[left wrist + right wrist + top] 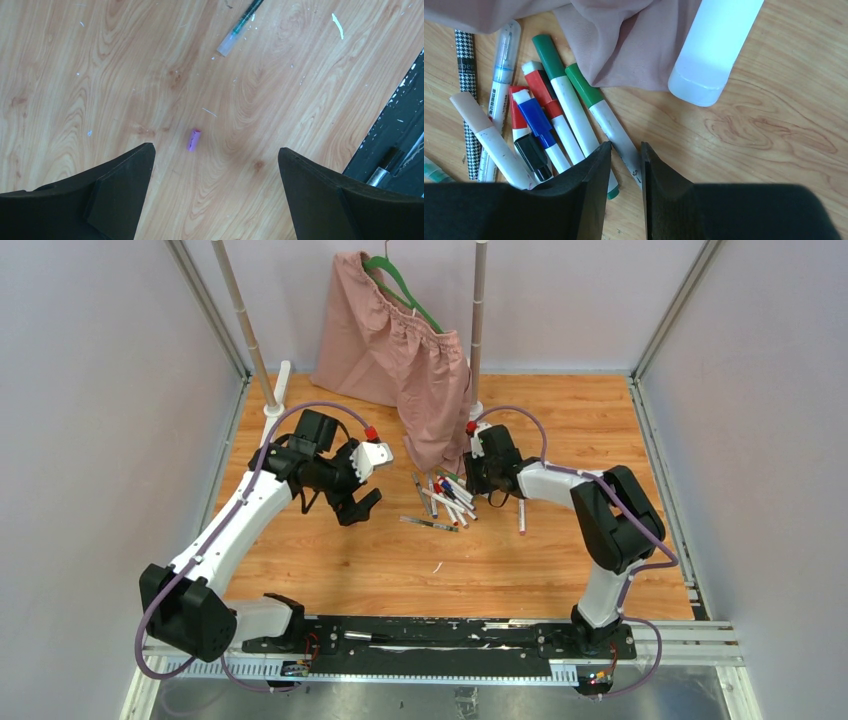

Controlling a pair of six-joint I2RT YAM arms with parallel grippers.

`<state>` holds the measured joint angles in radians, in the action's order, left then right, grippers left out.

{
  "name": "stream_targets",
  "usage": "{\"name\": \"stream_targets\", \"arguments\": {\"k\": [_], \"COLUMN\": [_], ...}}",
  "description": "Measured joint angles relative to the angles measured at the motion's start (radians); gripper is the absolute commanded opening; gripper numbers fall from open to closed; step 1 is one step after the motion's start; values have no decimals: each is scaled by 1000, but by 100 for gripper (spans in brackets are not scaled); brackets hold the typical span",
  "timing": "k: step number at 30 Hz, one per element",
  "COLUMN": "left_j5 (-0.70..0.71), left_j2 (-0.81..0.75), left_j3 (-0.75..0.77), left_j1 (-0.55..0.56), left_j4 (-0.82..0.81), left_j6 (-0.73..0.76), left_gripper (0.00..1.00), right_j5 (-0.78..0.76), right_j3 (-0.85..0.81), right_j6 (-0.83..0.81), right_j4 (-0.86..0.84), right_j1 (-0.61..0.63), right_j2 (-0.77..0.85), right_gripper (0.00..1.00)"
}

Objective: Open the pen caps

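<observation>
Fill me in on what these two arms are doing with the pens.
The right gripper is down at the pile of markers beside the pink cloth. Its jaws are nearly closed around the white barrel of a green-capped marker; whether it grips cannot be told. The left gripper hangs open over the wooden table, above a loose purple cap. Most markers in view have their caps on.

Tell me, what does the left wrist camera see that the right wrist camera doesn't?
Only the left wrist view: a loose purple cap lying alone under the wide-open left gripper, plus a clear pen. Only the right wrist view: a heap of markers capped green, red, blue and black, pink cloth, a white post, and the right gripper, fingers close together. Both: the wooden table.
</observation>
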<state>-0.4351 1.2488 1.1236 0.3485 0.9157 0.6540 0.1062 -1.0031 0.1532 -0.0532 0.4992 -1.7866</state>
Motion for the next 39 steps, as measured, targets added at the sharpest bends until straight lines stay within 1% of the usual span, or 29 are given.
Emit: {"name": "stream_targets", "arguments": {"k": [3, 10, 14, 21, 26, 31, 33, 36, 39], "left_j5": [-4, -7, -7, -10, -39, -109, -122, -134, -148], "left_j2": [0, -1, -1, -18, -26, -70, -102, -176, -245], "left_j3": [0, 0, 0, 0, -4, -59, -81, -98, -97], "left_j1": [0, 0, 0, 0, 0, 0, 7, 39, 87], "left_j4": [0, 3, 7, 8, 6, 8, 11, 16, 16], "left_j6": [0, 0, 1, 6, 22, 72, 104, 168, 232], "left_gripper": [100, 100, 100, 99, 98, 96, 96, 96, 95], "right_j5": [-3, -39, -63, -84, -52, 85, 165, 287, 389], "right_j3": [6, 100, 147, 158, 157, 167, 180, 180, 150], "right_j6": [-5, -4, 7, 11, 29, 89, 118, 157, 183], "right_j4": [-9, -72, -75, -23, 43, 106, 122, 146, 183], "right_j1": [11, 63, 71, 71, 71, 86, 111, 165, 216], "right_j2": [0, 58, 102, 202, 354, 484, 524, 538, 506], "right_gripper": [30, 10, 0, 0, 0, 0, 0, 0, 0]}}
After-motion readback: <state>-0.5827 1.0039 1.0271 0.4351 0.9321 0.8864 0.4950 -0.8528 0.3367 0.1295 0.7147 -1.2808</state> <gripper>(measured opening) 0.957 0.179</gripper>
